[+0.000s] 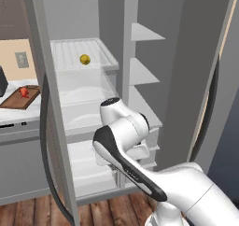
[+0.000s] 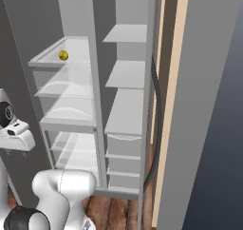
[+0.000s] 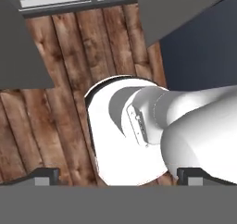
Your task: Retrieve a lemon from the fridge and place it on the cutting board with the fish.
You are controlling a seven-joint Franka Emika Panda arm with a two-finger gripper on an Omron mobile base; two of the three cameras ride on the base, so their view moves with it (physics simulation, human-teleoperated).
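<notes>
Two doors of the fridge (image 1: 196,57) stand swung wide, so you look straight into its grey interior from both base views. One lemon (image 1: 84,59) sits on the ridged top shelf (image 1: 74,50) of the fridge's left compartment, near the middle of that shelf and apart from its side walls; you find the same lemon in the right base view toward the front of that shelf. Below it in the fridge you see clear drawers (image 1: 86,92), and the fridge's right compartment holds bare grey shelves (image 2: 126,72). Left of the fridge, past its open left door, the cutting board (image 1: 14,101) lies on a pale counter (image 1: 18,120) with the fish (image 1: 24,92) resting on it. Your gripper (image 3: 118,174) points down at the wooden floor (image 3: 51,121) in front of the fridge, with the fridge's bottom edge at the top of the hand view. Its fingertips (image 3: 44,174) stand at the far left and right of that view, so the jaws are spread wide with nothing between them.
</notes>
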